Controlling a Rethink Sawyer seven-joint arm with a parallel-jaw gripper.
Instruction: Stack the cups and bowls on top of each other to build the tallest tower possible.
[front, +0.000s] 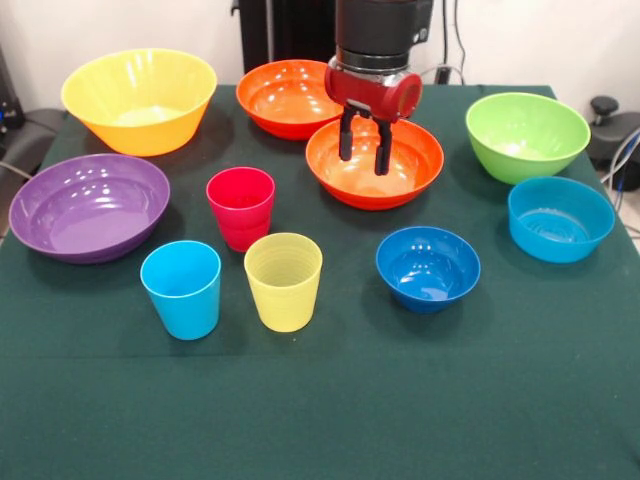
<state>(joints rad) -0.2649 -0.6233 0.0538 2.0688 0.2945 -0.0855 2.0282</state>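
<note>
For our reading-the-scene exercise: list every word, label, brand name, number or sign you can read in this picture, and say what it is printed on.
None can be read.
The cups, such as the red-pink cup, and the bowls, such as the purple bowl, are plain, with no print showing.
The claw and the green tablecloth show no lettering either.

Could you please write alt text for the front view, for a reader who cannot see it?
The gripper hangs open above an orange bowl at the far middle of a green-clothed table. Nothing is stacked: seven bowls and three upright cups, red-pink, light blue and yellow, stand apart.
</note>
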